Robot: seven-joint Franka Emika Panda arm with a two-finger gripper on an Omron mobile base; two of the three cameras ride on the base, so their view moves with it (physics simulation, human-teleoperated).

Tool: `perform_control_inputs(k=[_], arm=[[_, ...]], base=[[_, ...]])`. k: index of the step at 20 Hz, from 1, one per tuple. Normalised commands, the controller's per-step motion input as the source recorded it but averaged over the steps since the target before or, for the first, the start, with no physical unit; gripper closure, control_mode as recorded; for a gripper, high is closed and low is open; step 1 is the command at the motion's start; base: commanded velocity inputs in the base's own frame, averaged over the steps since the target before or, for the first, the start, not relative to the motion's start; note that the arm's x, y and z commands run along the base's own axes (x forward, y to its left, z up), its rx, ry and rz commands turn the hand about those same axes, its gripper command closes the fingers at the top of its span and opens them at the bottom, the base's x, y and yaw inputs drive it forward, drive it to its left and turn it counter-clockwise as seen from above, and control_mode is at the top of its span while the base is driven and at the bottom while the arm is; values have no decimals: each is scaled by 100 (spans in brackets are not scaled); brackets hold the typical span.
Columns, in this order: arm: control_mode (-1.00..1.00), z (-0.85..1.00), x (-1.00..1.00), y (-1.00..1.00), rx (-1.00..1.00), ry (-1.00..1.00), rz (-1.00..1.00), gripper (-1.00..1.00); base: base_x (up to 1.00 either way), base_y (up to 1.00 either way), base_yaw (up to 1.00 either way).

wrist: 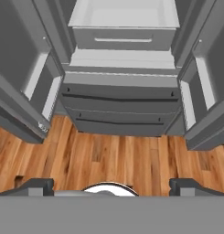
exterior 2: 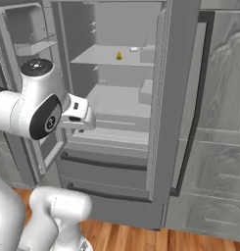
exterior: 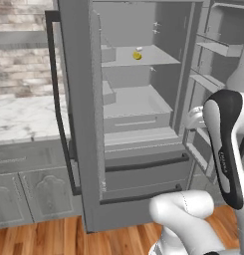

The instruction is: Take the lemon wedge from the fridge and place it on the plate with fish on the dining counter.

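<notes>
Wall: pale brick (exterior: pixel 19 55), upper left of the left base view, behind the worktop
Worktop: white marble with grey veins (exterior: pixel 26 117), a counter running left, above the cabinets
Base cabinets: grey, arched door panels (exterior: pixel 24 191), a drawer front above them, under the marble
Tall cabinets: grey, arched panel (exterior 2: pixel 224 88), right edge of the right base view; drawer fronts lower down (exterior 2: pixel 209 215)
Floor: warm wood planks (wrist: pixel 113 160), orange-brown, boards running away from the camera in the hand view

Matt grey fridge (exterior: pixel 83 124), wooden floor (wrist: pixel 109 160)
</notes>
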Motion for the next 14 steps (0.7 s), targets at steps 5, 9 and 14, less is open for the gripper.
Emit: perform_control_inputs(k=[5, 9, 14], arm=[[100, 0, 0, 0, 0, 0, 0, -100], [100, 0, 0, 0, 0, 0, 0, -100], [100, 0, 0, 0, 0, 0, 0, -100]], base=[[74, 0, -6], [76, 0, -11], [67, 30, -7]])
